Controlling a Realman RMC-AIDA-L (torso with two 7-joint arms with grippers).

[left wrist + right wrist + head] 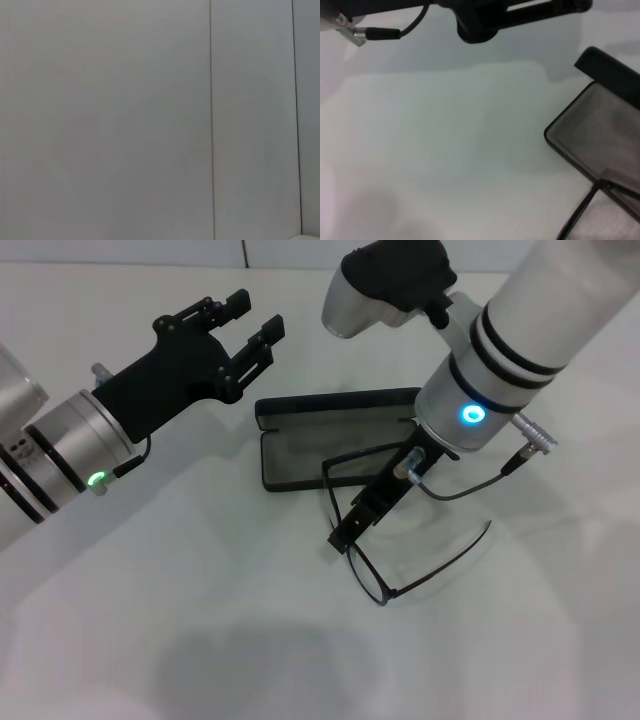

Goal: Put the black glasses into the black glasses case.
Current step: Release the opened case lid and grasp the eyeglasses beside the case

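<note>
The black glasses case (300, 455) lies open in mid-table, its grey lining up and its lid standing along the far side. The black glasses (440, 565) hang tilted at the case's near right corner. One lens rim reaches over the lining, and the other rim and a long temple arm are down near the table. My right gripper (345, 530) points down and is shut on the front of the frame. My left gripper (258, 315) hovers open, left of and behind the case, holding nothing. The right wrist view shows the case (600, 140) and a piece of the frame (582, 212).
The table (200, 620) is plain white. The left wrist view shows only a pale wall (125, 120) with thin vertical seams. A cable with a silver plug (530, 445) sticks out from my right wrist.
</note>
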